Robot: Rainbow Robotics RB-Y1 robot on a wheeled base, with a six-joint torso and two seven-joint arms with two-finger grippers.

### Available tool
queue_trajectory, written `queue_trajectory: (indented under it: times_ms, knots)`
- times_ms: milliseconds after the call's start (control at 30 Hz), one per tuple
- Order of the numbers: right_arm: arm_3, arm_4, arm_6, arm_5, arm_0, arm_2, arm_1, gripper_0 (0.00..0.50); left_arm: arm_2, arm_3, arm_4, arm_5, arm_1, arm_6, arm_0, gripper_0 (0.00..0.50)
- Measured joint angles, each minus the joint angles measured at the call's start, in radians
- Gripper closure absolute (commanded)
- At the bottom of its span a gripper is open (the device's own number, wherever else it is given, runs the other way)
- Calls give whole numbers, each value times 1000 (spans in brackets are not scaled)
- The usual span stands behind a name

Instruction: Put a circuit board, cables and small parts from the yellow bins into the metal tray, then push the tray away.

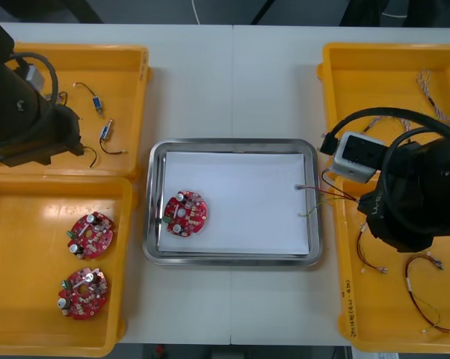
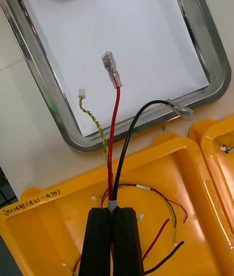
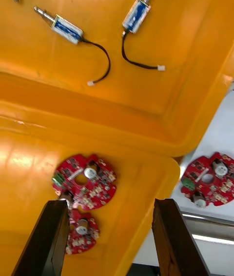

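My right gripper (image 2: 114, 213) is shut on a cable bundle (image 2: 113, 125) of red, yellow and black wires, over the near right yellow bin (image 2: 58, 193). The loose wire ends (image 1: 309, 191) reach across the right rim of the metal tray (image 1: 232, 144), over its white inside. One round red circuit board (image 1: 185, 214) lies in the tray at its left side. My left gripper (image 3: 111, 232) is open with nothing between its fingers, above the wall between the two left bins. Two small metal parts (image 3: 66, 29) with black wires lie beyond its fingers.
Two more circuit boards (image 1: 91, 235) lie in the near left bin (image 1: 31, 336). The far right bin (image 1: 344, 60) holds twisted cables (image 1: 427, 90). Several red and yellow cables (image 1: 427, 299) lie in the near right bin. The left arm (image 1: 31, 127) hangs over the far left bin.
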Motion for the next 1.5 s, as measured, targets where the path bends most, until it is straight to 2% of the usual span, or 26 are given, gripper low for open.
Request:
queue_trajectory:
  times_ms: [100,233,500,667,867,1033,1200,1500]
  knots:
    - [0,42,0,0,-49,73,1,500,45,65,-3,0,0,-98,0,0]
    - [8,92,0,0,-113,168,13,500,96,140,-19,-7,0,-131,0,0]
    - [142,138,0,0,-232,341,114,500,142,287,-65,-84,0,-164,0,0]
    - [229,183,0,0,-287,437,174,500,142,389,-98,-130,0,-299,-8,0]
    - [305,257,0,0,-298,503,222,500,142,516,-129,-172,0,-455,-44,0]
    - [381,327,0,0,-298,564,239,500,142,605,-166,-195,-2,-457,-74,0]
    - [463,431,0,-2,-298,634,279,500,102,708,-220,-250,-13,-457,-123,0]
    - [589,480,0,-48,-298,658,369,500,60,833,-229,-368,-47,-458,-150,0]
